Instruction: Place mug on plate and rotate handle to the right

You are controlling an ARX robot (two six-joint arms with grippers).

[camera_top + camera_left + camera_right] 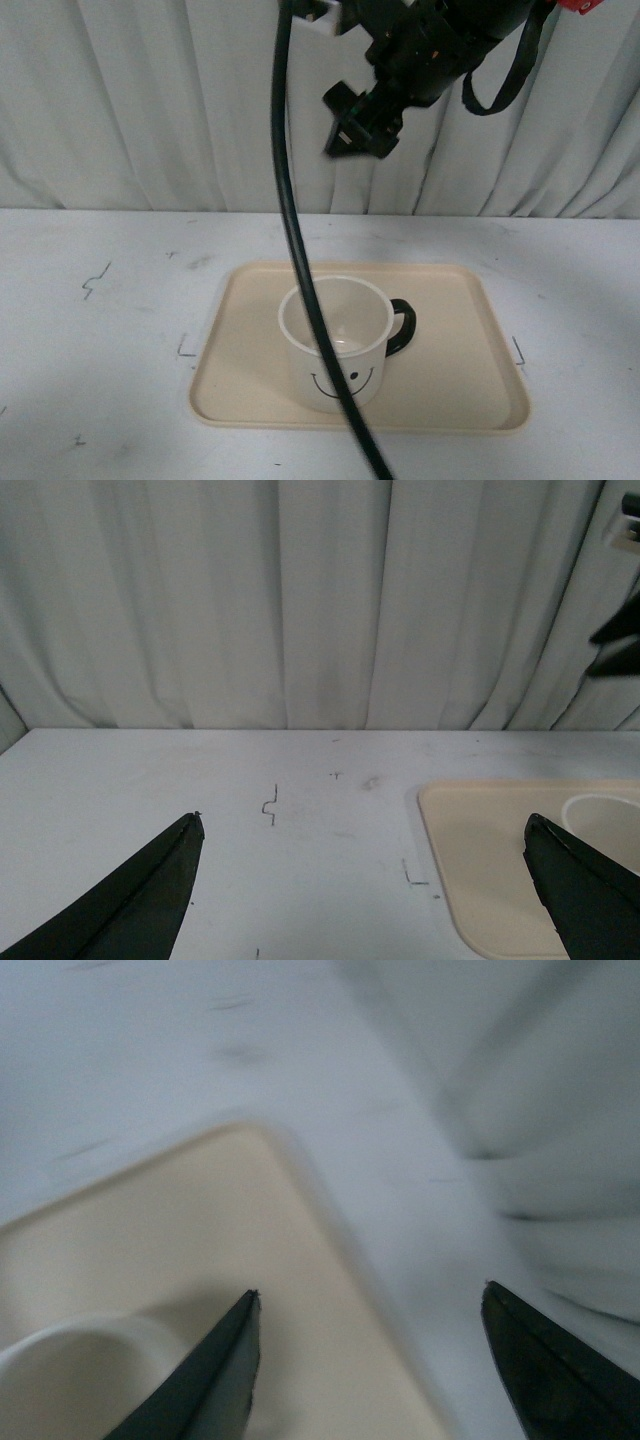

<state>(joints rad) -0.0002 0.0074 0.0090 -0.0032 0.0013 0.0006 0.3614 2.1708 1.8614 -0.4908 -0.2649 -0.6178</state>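
Both pairs of jaws stand wide apart and hold nothing: the left gripper [362, 818] is high over the table [100, 330], left of the plate [450, 400], and the right gripper [362, 125] hangs high above the plate's far edge (its wrist picture is blurred). The mug [362, 372] stands upright on the plate, left of centre and towards the near rim, its smiley facing the camera and the handle [403, 325] pointing right. A black cable [285, 200] dangles across it in the front view. I judge the mug rigid, glossy and rather slippery, probably light and chippable. The rim wall, pinched with one finger inside, looks the surest hold, and the small thick handle the poorest. Both steps look done.
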